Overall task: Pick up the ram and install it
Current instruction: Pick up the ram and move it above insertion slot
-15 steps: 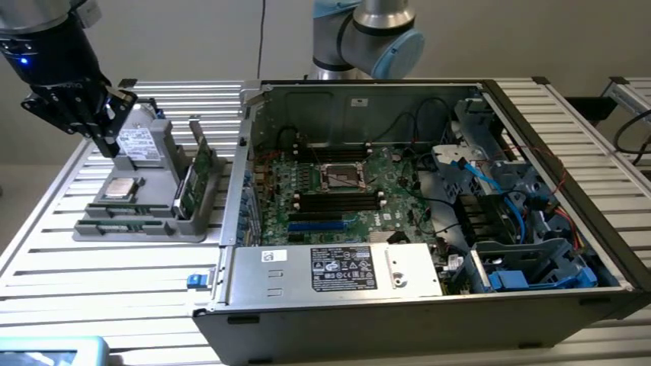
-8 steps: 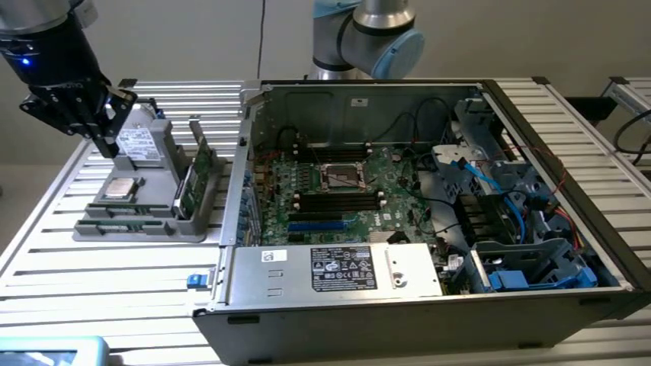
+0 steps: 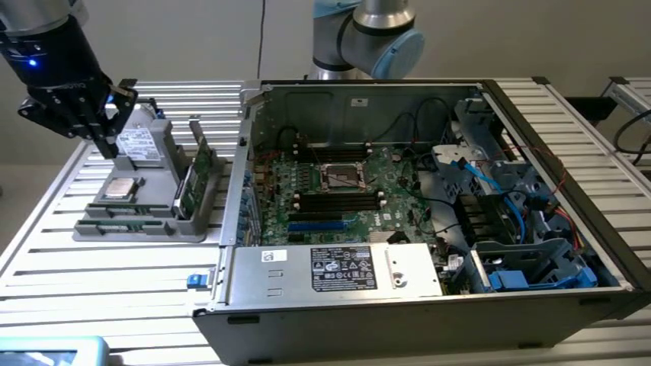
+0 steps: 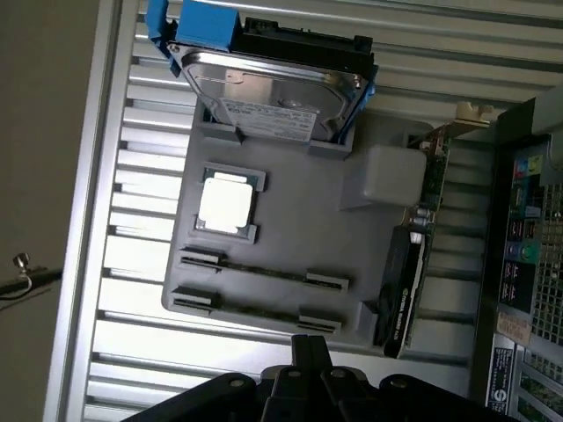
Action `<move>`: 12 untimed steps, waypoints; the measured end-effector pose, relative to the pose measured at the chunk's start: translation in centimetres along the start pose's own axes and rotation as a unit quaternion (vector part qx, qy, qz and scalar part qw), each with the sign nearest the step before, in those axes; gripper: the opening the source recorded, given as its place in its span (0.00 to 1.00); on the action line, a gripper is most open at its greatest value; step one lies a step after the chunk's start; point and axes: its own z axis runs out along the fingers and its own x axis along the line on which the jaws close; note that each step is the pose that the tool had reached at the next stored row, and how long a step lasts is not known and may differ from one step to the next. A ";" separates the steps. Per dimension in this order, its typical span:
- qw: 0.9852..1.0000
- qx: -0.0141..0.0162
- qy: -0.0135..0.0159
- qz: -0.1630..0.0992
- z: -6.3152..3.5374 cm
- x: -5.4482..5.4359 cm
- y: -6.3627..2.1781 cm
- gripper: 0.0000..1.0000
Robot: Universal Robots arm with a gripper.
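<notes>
Slatted table (image 3: pixel 61 252), gripper (image 3: pixel 100 141) above grey tray (image 4: pixel 352 237), ram (image 4: pixel 259 310) along tray's edge, untouched

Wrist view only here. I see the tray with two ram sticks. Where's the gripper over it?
Observer: The gripper hangs over the tray's ram end, away from the hard drive.
Operator: Case open?
Observer: Yes. The case lies lid off at the exterior view's right of the tray, motherboard exposed.
Operator: Slots?
Observer: Long black slots lie on both sides of the processor socket.
</notes>
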 end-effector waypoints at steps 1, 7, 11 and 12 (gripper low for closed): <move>1.000 0.000 0.000 -0.009 0.01 0.0 0.00 0.11; 0.998 0.000 0.001 -0.063 0.10 0.0 0.00 0.11; 0.995 0.000 0.002 -0.100 0.15 0.0 0.00 0.11; 0.994 0.000 0.002 -0.109 0.17 0.0 0.00 0.11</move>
